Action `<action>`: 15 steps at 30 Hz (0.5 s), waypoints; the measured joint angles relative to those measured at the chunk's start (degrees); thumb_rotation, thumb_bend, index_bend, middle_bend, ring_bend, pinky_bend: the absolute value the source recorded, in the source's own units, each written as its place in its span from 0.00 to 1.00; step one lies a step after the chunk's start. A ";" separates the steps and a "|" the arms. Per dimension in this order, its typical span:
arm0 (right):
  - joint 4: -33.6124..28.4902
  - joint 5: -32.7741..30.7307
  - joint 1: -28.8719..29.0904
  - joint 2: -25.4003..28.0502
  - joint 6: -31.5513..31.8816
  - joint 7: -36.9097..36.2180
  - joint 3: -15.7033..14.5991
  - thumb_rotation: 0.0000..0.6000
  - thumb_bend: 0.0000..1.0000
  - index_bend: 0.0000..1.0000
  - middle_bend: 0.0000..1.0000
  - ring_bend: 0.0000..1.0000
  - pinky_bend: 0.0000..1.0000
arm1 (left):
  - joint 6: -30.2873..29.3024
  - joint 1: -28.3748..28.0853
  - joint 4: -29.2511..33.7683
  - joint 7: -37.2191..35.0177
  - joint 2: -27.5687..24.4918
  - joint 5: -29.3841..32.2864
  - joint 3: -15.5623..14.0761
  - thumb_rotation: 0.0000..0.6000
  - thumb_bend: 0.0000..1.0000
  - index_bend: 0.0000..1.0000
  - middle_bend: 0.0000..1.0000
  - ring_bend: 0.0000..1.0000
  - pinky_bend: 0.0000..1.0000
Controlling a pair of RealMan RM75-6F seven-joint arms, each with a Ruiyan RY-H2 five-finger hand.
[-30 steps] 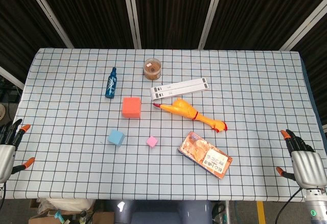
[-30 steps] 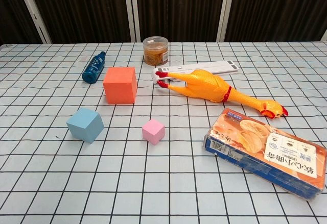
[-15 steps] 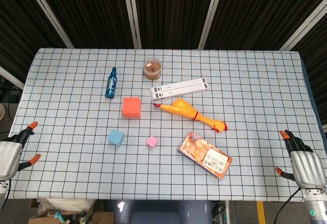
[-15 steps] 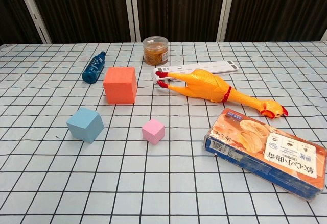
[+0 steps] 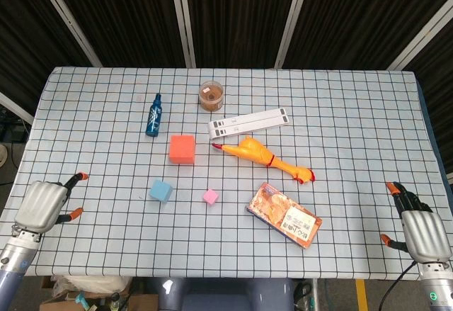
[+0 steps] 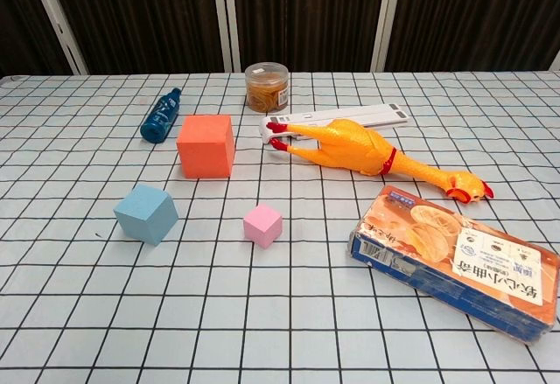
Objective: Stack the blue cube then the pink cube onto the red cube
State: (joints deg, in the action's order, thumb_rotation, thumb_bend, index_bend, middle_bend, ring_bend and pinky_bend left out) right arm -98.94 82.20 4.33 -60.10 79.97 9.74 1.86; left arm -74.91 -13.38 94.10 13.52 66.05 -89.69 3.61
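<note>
Blue cube (image 5: 161, 190) sits toward the table's (image 5: 354, 112) near-left corner, right of the empty, spread left hand (image 5: 44, 205); pink cube (image 5: 210, 197) beside it, red cube (image 5: 182, 149) farther back. Right hand (image 5: 417, 227) spreads empty at the near-right corner.

Checked table (image 5: 368, 105); dark, perhaps slatted, wall (image 5: 233, 13)

A robot lab or test rig: a counter (image 5: 354, 112) under a grid-printed cloth, black ribbed wall panels (image 5: 233, 13) with pale struts behind, and unrelated props laid out, such as a rubber chicken (image 6: 367, 152) and foam cubes (image 6: 206, 145).
</note>
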 measured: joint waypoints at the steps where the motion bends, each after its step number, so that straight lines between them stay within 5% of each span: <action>1: -0.04 0.00 0.04 0.01 -0.06 0.03 -0.01 1.00 0.13 0.01 0.10 0.17 0.34 | 1.31 -0.76 0.71 0.52 -0.24 0.55 0.25 1.00 0.00 0.28 0.90 0.77 0.84; 15: -0.24 -0.61 0.37 0.05 -1.02 0.28 -0.07 1.00 0.13 0.01 0.10 0.17 0.34 | 16.22 -11.88 10.58 14.65 -2.10 13.23 4.95 1.00 0.00 0.19 0.90 0.77 0.84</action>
State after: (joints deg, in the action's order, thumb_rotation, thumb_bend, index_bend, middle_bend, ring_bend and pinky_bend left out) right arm -99.18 81.58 4.70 -60.04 78.95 10.01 1.79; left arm -58.68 -25.26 104.69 28.16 63.95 -76.46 8.56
